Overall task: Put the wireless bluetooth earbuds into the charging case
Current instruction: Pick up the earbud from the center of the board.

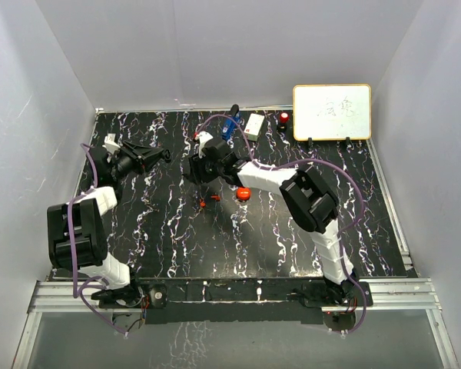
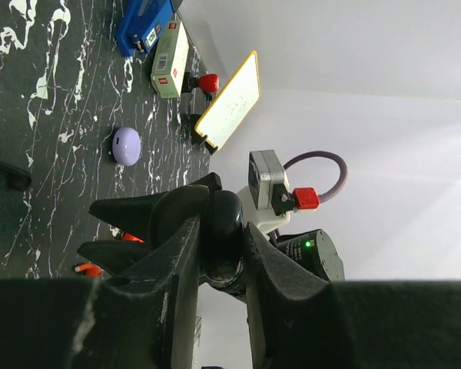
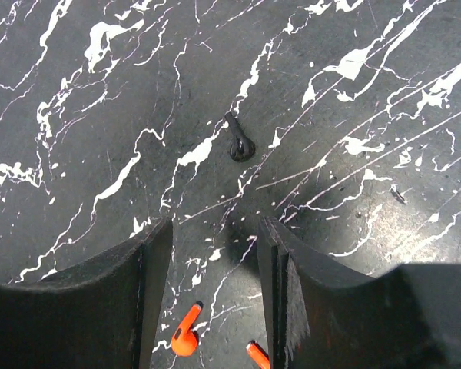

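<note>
Count, all views.
- Orange earbuds (image 3: 186,338): 2, the second earbud (image 3: 255,355) cut off by the frame edge.
- Black earbud (image 3: 240,144): 1.
- Pucks: 3, namely red puck (image 1: 243,194), lavender puck (image 2: 127,144) and black puck (image 2: 224,231).
- Whiteboard (image 1: 332,112): 1.
- Blue item (image 2: 142,27): 1.
- White box (image 2: 169,58): 1.
- Red-capped piece (image 2: 207,82): 1, kind unclear.
- Arms: 2, namely left arm (image 1: 84,223) and right arm (image 1: 307,196).

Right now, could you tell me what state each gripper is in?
Left gripper: closed on a glossy black object.
Right gripper: open, holding nothing.
</note>
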Available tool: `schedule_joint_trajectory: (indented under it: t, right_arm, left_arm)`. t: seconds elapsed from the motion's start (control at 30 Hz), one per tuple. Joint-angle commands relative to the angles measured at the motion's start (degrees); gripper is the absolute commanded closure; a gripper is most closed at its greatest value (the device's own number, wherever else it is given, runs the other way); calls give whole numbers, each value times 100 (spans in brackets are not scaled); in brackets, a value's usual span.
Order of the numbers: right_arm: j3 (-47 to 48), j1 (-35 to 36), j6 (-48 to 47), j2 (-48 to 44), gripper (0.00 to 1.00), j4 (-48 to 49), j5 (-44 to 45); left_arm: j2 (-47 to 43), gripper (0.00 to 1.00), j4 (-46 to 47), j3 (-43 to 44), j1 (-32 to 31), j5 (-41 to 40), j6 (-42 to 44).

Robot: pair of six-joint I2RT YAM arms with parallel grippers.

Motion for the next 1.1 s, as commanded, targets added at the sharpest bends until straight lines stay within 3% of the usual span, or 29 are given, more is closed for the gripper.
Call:
schedule_joint_trajectory:
  t: [0.0, 0.37, 1.07]
  right_arm:
    - [456, 13, 339, 237, 55, 209, 80]
    - [878, 71, 776, 725, 58, 161, 320]
    - [1150, 221, 732, 1243, 60, 264, 848]
  left_arm:
    - [-264, 100, -68, -100, 82, 69, 95]
    - [-329, 100, -72, -159, 186, 136, 93]
    - [-349, 100, -102, -195, 437, 323, 95]
